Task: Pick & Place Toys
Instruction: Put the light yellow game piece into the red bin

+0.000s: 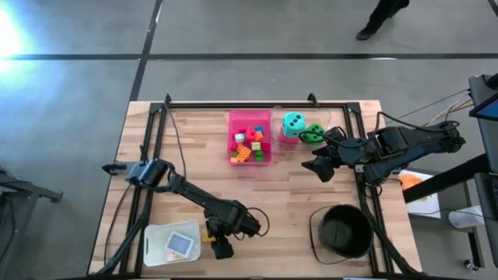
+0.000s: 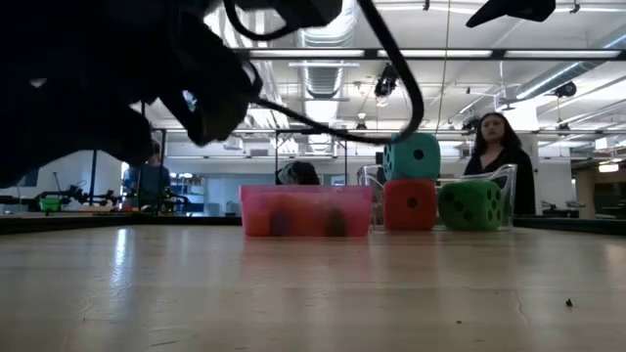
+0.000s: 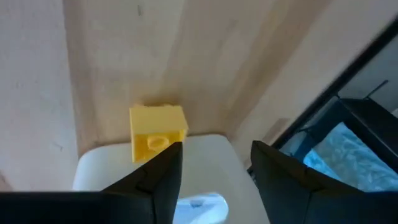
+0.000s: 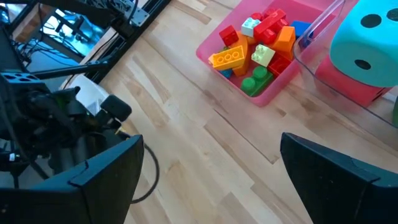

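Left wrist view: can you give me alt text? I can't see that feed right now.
A yellow brick rests against the rim of a white container, beside one of the left gripper's two dark fingers, which stand apart. Bare wooden table lies beyond.

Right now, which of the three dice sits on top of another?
The teal die: it rests atop the red die, while the green die stands beside them.

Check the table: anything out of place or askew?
One thing: a yellow brick lies alone on the wood against the rim of the white container, by the left gripper, apart from the other bricks in the pink tray. The teal die sits stacked on the red die, evenly.
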